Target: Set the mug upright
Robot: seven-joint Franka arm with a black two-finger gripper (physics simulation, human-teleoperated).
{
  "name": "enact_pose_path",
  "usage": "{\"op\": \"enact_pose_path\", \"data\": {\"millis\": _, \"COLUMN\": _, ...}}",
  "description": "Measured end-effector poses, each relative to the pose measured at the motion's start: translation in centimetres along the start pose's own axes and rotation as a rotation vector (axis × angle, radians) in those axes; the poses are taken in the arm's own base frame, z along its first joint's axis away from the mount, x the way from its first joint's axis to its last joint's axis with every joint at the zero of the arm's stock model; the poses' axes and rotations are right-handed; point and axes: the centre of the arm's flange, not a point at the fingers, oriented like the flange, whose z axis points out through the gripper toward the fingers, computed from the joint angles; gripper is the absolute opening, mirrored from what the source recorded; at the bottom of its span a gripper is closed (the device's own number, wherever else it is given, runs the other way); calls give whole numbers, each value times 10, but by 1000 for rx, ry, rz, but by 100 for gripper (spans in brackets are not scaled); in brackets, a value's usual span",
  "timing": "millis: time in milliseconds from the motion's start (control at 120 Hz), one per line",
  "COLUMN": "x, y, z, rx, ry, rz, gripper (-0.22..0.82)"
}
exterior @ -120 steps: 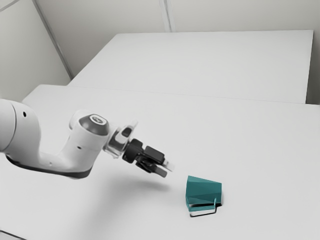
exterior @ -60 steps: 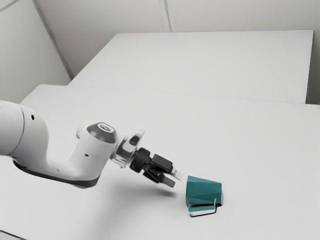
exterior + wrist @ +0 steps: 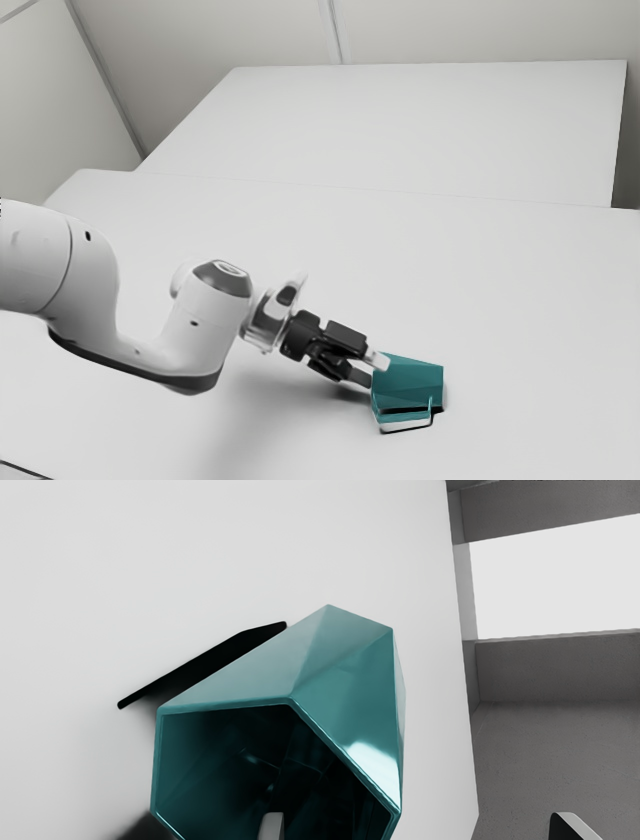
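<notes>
The teal faceted mug [image 3: 408, 382] lies on its side on the white table, its mouth toward the arm and its handle [image 3: 405, 426] on the side nearer the exterior view's bottom edge. At the mouth end is my gripper [image 3: 372, 371], its fingers apart. From the hand, I look into the dark mouth of the mug [image 3: 345, 675], and the gripper [image 3: 417, 825] is open: one fingertip [image 3: 272, 826] overlaps the opening, while the other [image 3: 567, 825] stands outside the rim. Whether the first tip is inside the mug, I cannot tell.
The white table [image 3: 480, 280] extends around the mug, with another white surface [image 3: 430, 120] behind it. In the wrist view the table's edge runs past the mug, with a grey wall [image 3: 545, 760] beyond.
My arm has moved toward the exterior view's right and down, bringing the open gripper from short of the mug to its mouth. The mug has not moved.
</notes>
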Motion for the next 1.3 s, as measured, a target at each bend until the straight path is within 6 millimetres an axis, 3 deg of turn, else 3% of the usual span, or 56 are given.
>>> {"op": "enact_pose_path", "data": {"millis": 283, "x": 0, "y": -15, "z": 2, "rx": -23, "ry": 47, "rz": -9, "gripper": 57}}
{"op": "enact_pose_path", "data": {"millis": 692, "x": -5, "y": -11, "z": 19, "rx": -46, "ry": 48, "rz": 50, "gripper": 54}}
{"op": "enact_pose_path", "data": {"millis": 1183, "x": -5, "y": -8, "z": 22, "rx": -53, "ry": 57, "rz": 94, "gripper": 0}}
{"op": "enact_pose_path", "data": {"millis": 1300, "x": -4, "y": -5, "z": 21, "rx": -50, "ry": 61, "rz": 107, "gripper": -9}}
